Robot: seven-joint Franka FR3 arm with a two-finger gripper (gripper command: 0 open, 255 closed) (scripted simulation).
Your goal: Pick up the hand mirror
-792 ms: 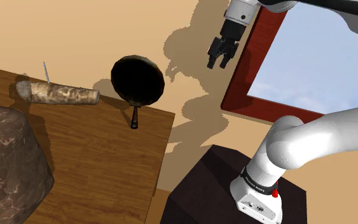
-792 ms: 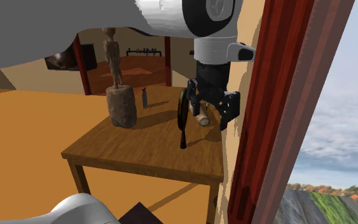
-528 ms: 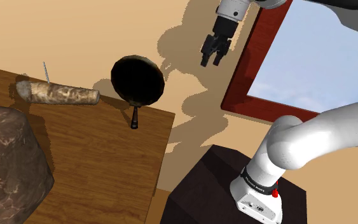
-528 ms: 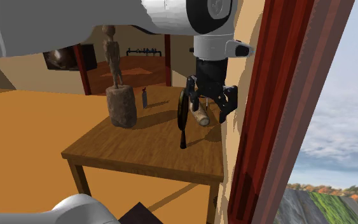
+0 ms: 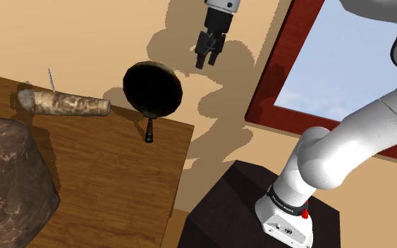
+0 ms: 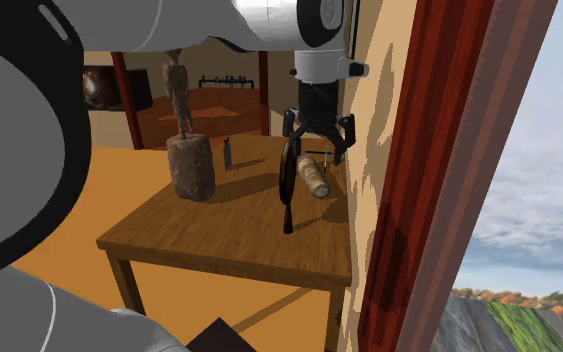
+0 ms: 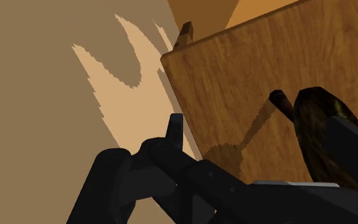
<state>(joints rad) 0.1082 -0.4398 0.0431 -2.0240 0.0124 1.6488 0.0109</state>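
**Hand mirror upright at table corner; gripper above it, empty**

Hand mirror (image 5: 153,87): dark round disc with a thin handle pointing down. It stands upright at the far corner of the wooden table (image 5: 105,183), upper centre-left in the shoulder view, and shows edge-on mid-frame in the second exterior view.

Judged stiff, light and top-heavy, with a fragile face; a nudge would likely tip it. Best hold: the handle just under the disc, or across the thin rim.

Gripper (image 5: 205,58) hangs above and to the right, fingers spread, holding nothing. A speckled roll (image 5: 63,103) lies further left.
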